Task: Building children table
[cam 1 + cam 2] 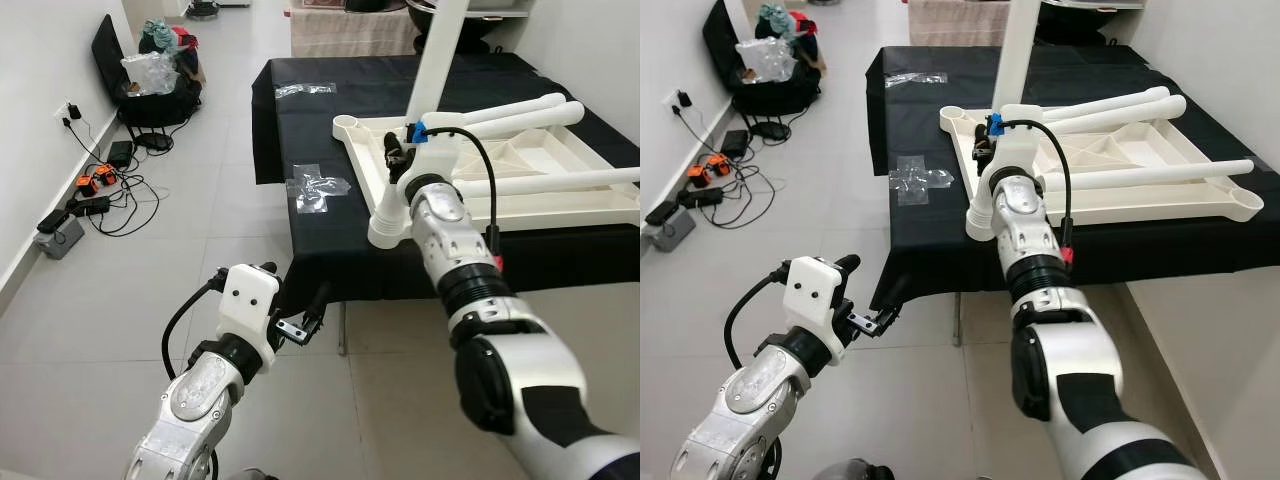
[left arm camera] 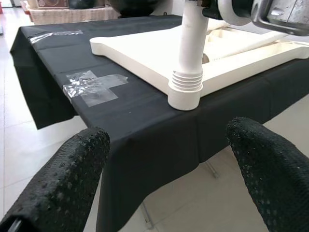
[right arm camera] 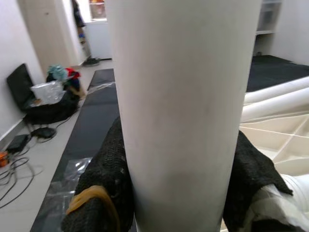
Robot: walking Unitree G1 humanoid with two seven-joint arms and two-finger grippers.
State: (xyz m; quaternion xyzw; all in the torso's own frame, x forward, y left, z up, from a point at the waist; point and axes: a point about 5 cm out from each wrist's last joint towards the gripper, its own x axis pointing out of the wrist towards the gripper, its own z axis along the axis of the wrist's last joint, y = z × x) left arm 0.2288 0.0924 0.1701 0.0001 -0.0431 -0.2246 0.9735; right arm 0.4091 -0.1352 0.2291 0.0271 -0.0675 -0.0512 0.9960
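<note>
A white children's table top [image 1: 530, 160] lies upside down on a black-covered table [image 1: 330, 240]. One white leg [image 1: 438, 50] stands upright in its near-left corner socket [image 1: 386, 232]. My right gripper [image 1: 397, 152] is shut around this leg partway up; in the right wrist view the leg [image 3: 183, 96] sits between the black pads [image 3: 108, 169]. Three more white legs [image 1: 520, 110] lie across the upturned top. My left gripper [image 1: 298, 298] hangs open low in front of the table's near edge, with nothing between its fingers [image 2: 63, 179].
Strips of clear tape lie on the black cloth left of the table top. Cables and a power strip [image 1: 95, 195] trail along the left wall. A black bag with clothes [image 1: 160, 75] sits farther back. Grey tiled floor surrounds the table.
</note>
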